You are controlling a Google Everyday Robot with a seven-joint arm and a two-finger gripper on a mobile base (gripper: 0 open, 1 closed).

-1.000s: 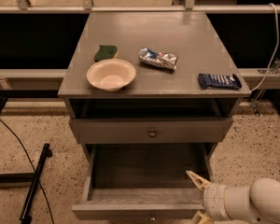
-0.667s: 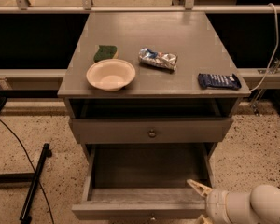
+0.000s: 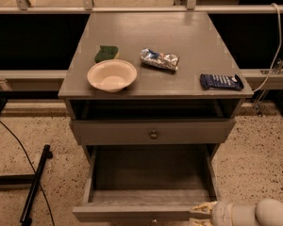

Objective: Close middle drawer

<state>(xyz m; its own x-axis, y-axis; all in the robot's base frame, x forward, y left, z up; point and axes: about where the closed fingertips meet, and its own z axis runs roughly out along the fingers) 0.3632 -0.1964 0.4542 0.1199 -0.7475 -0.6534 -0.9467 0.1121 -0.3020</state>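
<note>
- Middle drawer [image 3: 151,192]: one, pulled open, front partly cut off by the frame's bottom edge.
- Desk [image 3: 151,36]: one bowl [image 3: 112,75], one sponge [image 3: 106,53], one silver packet [image 3: 159,59], one blue packet [image 3: 221,81].
- Pincer [image 3: 202,213] at the drawer's front right corner; jaws apart.

Gripper [image 3: 201,214], lower right: cut off by the bottom edge. Left of the jaws, the middle drawer [image 3: 150,180] front's lower part is likewise cut off.
</note>
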